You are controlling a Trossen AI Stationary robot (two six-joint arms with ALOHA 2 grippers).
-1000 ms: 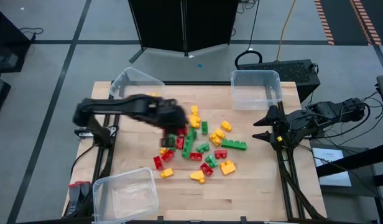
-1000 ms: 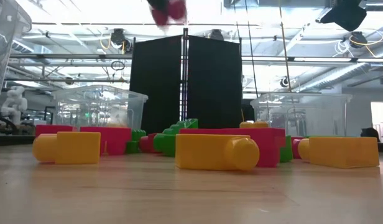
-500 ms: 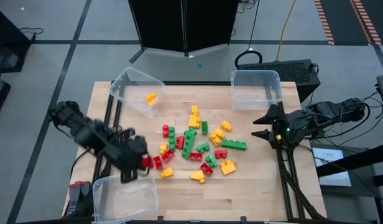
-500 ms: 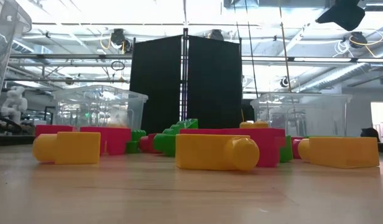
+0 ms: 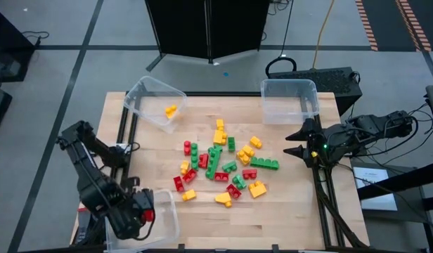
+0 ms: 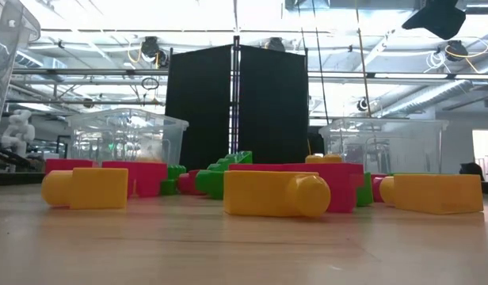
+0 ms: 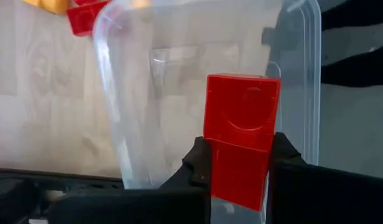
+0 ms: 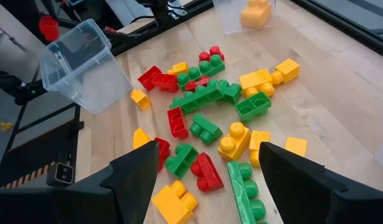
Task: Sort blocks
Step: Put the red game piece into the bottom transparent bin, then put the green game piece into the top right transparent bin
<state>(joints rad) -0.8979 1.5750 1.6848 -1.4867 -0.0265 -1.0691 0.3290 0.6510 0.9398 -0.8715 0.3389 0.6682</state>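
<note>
You have three clear bins on the wooden surface [image 5: 294, 204]. The near-left bin [image 5: 164, 223] holds no loose blocks that show. The far-left bin [image 5: 152, 98], tipped at an angle, holds one yellow block [image 5: 171, 110]. The far-right bin [image 5: 289, 100] looks bare inside from above.

Your left pincer [image 5: 140, 215] sits over the near-left bin's left side, clamped tight on a red block [image 7: 240, 144]; in the left wrist view the block stands between the dark fingers [image 7: 198, 167], with the bin's clear wall right behind it. The red block is not down in the bin, it is in the grip above it.

Your right pincer [image 5: 296, 143] waits at the surface's right edge, jaws wide, holding nothing, aimed at the pile.

The rest of the blocks [image 5: 220, 163], red, yellow and green, lie scattered mid-surface; the low view shows them in a row with a yellow one [image 6: 276, 194] nearest.

Versus a second ago: the left arm was stretched over the pile's left part, then swung to the near-left corner at the half-second mark, now over the bin. The right arm has not moved. The pile looks unchanged in the last half second.
</note>
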